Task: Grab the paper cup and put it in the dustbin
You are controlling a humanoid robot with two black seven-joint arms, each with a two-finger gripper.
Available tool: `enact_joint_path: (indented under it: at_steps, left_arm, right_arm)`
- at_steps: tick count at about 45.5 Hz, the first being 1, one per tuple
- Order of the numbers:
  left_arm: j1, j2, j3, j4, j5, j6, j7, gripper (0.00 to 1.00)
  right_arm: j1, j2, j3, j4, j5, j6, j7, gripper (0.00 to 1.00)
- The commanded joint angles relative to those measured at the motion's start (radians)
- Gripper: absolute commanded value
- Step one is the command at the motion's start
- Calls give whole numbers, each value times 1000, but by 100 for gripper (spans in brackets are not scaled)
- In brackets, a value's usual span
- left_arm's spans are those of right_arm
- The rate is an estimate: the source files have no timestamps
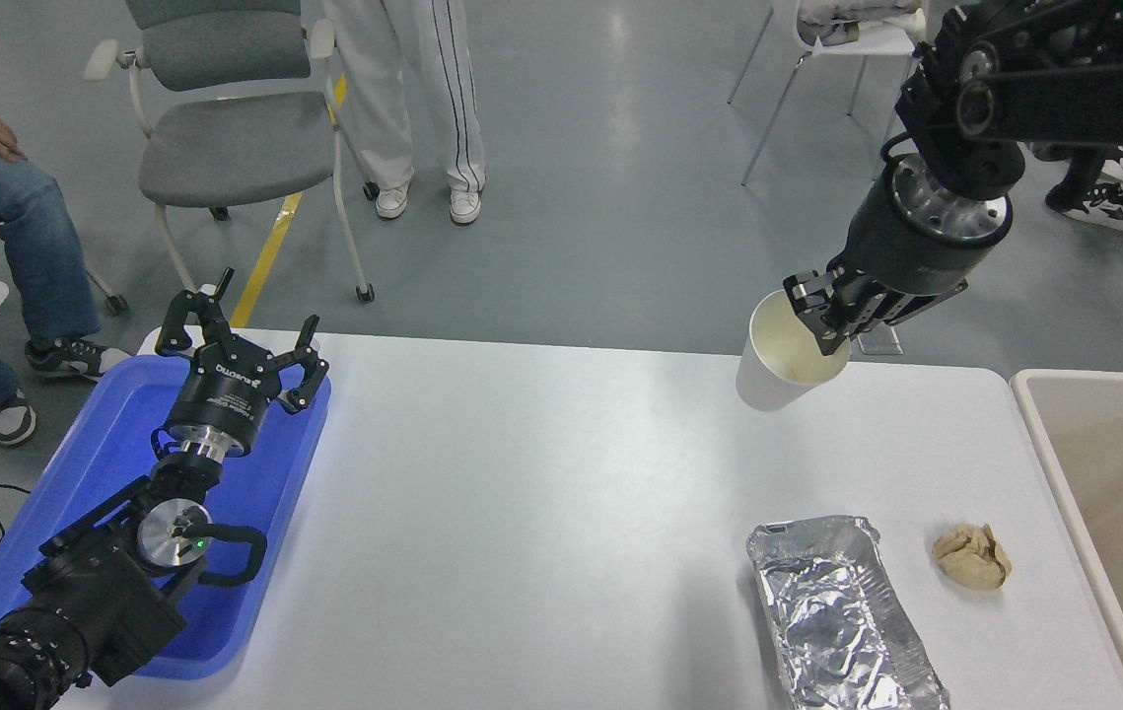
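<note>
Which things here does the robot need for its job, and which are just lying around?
Needed:
paper cup, held up in the right end effector
dustbin, at the table's right edge

Just lying around:
foil tray
brown paper ball
blue tray

We held the paper cup point(780, 357) by its rim in our right gripper point(825, 318), lifted clear above the worktop point(541, 493). The dustbin point(1103, 473) stood at the right edge, and our left gripper point(238, 340) rested open over the blue tray point(98, 463).

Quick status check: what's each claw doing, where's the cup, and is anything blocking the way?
Right gripper shut on paper cup, held above the table. Left gripper open, parked over blue tray. Dustbin at right, nothing between it and the cup.
</note>
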Motion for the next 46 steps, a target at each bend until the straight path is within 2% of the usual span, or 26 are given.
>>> enact_joint_path:
  at_steps: [1,24,33,46]
  left_arm:
    - [0,0,1,0,0,0,0,100]
    - [2,0,-1,0,-2,0,0,100]
    - [2,0,-1,0,-2,2,0,100]
    - [2,0,-1,0,-2,2,0,100]
  right_arm:
    - [52,-5,-41,7,5,4,0,0]
    - [67,-14,-184,1,-8,4,-1,0]
    - [31,-115,-234,-4,-23,4,-1,0]
    - [12,-302,-273,-33,-129,4,-1,0]
